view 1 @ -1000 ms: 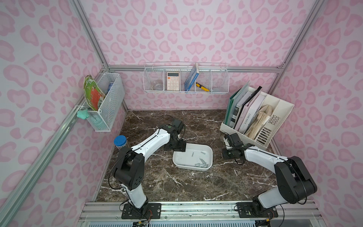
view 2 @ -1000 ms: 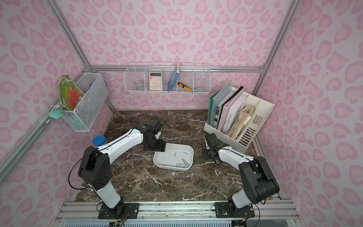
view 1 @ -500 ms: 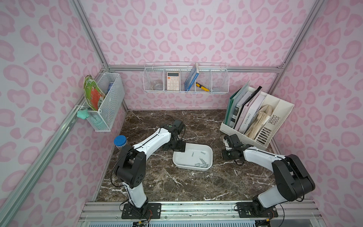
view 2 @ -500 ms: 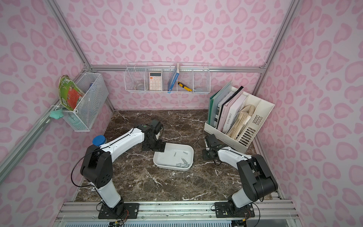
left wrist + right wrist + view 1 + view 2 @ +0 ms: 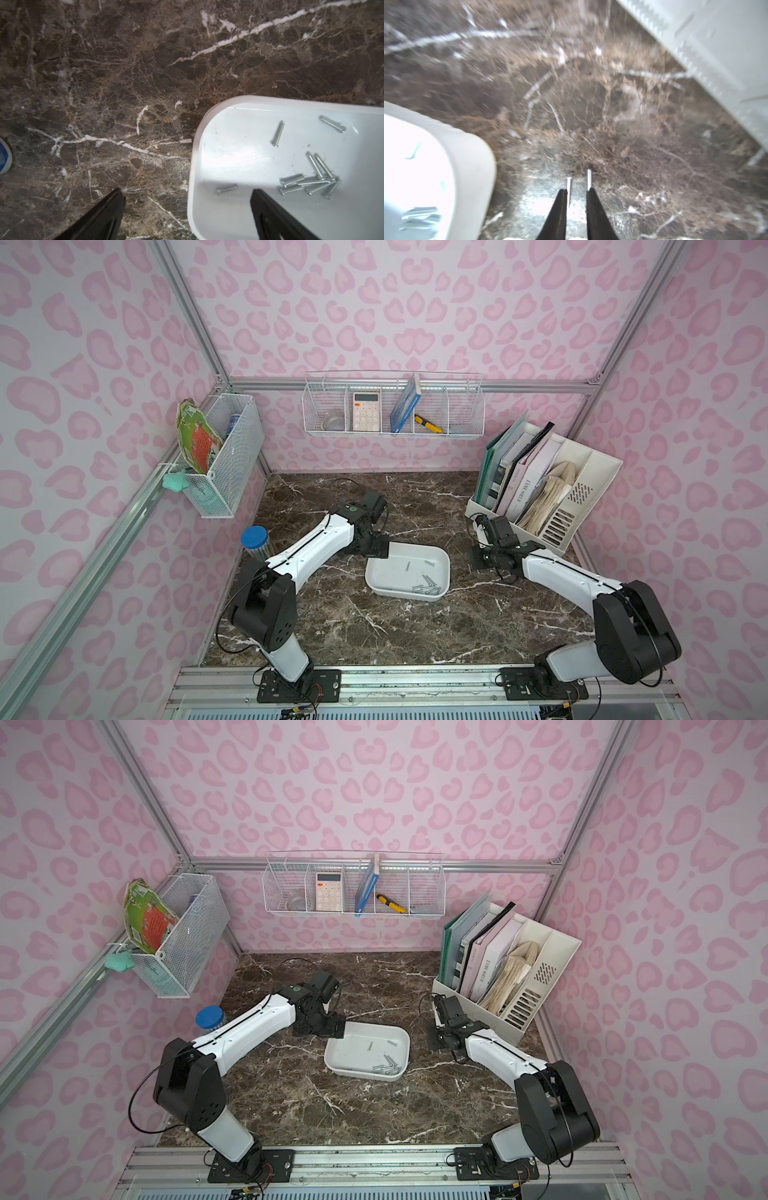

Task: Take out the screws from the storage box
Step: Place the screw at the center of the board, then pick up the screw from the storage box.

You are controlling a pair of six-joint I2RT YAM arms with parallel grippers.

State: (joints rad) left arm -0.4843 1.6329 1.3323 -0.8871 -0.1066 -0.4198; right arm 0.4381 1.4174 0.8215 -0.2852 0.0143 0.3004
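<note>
The storage box (image 5: 376, 572) (image 5: 337, 1054) is a shallow white tray lying mid-table in both top views. Several screws (image 5: 426, 587) (image 5: 386, 1065) (image 5: 307, 182) lie inside it, most in a heap. My left gripper (image 5: 377, 551) (image 5: 188, 193) is wide open over the box's back-left corner. One finger stands above the marble, the other above the box floor beside a lone screw (image 5: 227, 189). My right gripper (image 5: 478, 562) (image 5: 577, 192) points down at the marble to the right of the box, its jaws slightly apart. Two screws (image 5: 568, 187) lie at its fingertips.
A cream file organiser (image 5: 582, 489) (image 5: 716, 52) with folders stands close behind the right arm. A blue-lidded jar (image 5: 254, 541) stands by the left wall. Wire baskets (image 5: 392, 406) hang on the back and left walls, above the table.
My left gripper's jaws have spread wide at the box's corner. The right gripper's jaws have parted a little over the two screws. Neither arm has shifted much.
</note>
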